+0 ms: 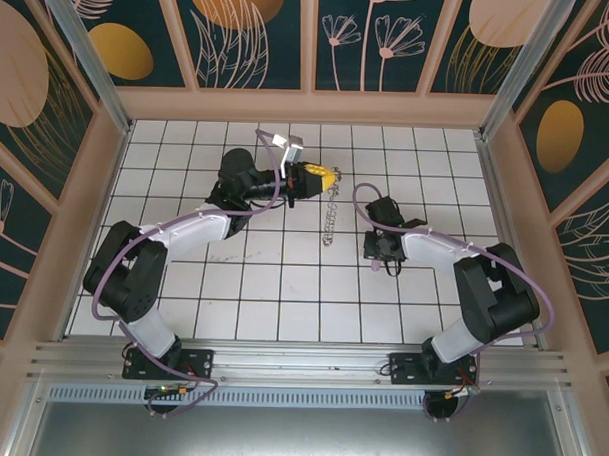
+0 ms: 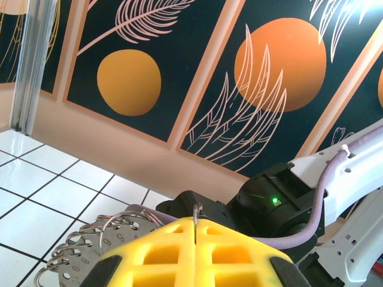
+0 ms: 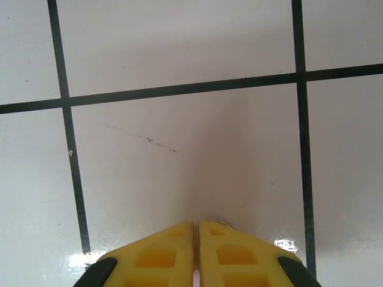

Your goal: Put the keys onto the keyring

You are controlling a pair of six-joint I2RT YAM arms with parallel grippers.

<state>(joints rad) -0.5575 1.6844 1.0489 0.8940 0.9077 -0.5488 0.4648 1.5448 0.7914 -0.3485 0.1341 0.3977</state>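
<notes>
Keyring [image 1: 330, 214]: pinched at its far end in your left gripper, near the table's far centre. The chain trails from there toward the near side, passing left of the right gripper.
Left gripper [image 1: 322, 176]: the yellow fingers [image 2: 155, 254] are clamped on a thin wire loop of the keyring, with its ringed coils bunched just left of them.
Right gripper [image 1: 383, 259]: the fingers [image 3: 161, 257] are pressed together, tips down close over a white tile. You cannot tell whether anything sits between them.
Left arm [image 1: 184, 229]: reaches from near left to far centre.
Right arm [image 1: 454, 255]: bends in from near right.
Table [image 1: 282, 287]: white tiles with dark grout lines.
</notes>
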